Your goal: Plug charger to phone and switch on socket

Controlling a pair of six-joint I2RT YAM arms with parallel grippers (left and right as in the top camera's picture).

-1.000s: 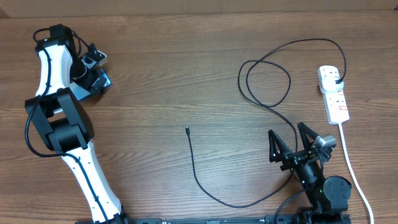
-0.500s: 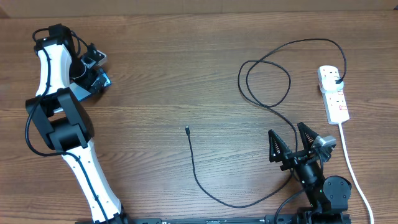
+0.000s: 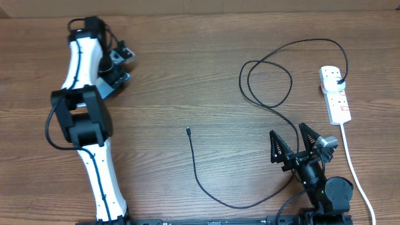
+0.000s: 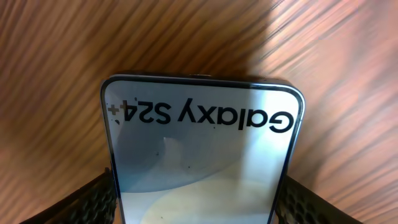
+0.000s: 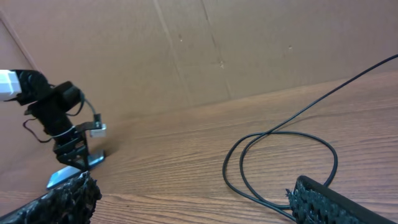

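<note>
The left tool (image 4: pixel 196 204) now pinches the phone (image 4: pixel 199 143) and has slid it rightward along the surface (image 3: pixel 187 62), nearer the charger (image 3: pixel 193 161) tip. The right tool (image 3: pixel 294 145) stays spread, so plugging seems next.

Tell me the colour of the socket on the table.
The socket is white with small red marks; the overhead view shows it best.
</note>
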